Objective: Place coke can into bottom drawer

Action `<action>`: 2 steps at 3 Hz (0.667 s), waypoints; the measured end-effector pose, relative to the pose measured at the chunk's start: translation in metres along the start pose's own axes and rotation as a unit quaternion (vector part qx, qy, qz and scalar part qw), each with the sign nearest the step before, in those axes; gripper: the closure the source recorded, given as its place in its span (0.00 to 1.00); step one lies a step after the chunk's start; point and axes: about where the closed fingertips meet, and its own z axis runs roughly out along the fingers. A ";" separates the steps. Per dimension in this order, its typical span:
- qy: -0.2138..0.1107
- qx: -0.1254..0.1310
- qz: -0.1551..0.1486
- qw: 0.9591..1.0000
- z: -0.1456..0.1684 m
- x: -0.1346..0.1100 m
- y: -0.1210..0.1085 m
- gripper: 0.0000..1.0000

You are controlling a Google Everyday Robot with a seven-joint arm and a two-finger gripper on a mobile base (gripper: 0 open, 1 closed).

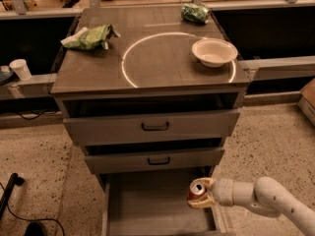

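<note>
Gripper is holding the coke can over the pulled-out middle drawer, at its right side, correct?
No, wrong drawer. The camera view shows the gripper holding the coke can over the pulled-out bottom drawer, at its right side.

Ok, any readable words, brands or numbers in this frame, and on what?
None can be read.
coke can, held by the gripper over the bottom drawer: lettering too blurred.
left green bag and rear green bag: print too blurred.

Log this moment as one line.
gripper: shut on coke can | location: over bottom drawer, right side | drawer: open | can: not yet released
</note>
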 end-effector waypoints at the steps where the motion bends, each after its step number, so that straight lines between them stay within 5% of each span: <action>1: -0.016 -0.020 0.027 0.999 0.050 0.066 0.002 1.00; 2: -0.020 -0.032 0.012 0.999 0.084 0.099 0.008 1.00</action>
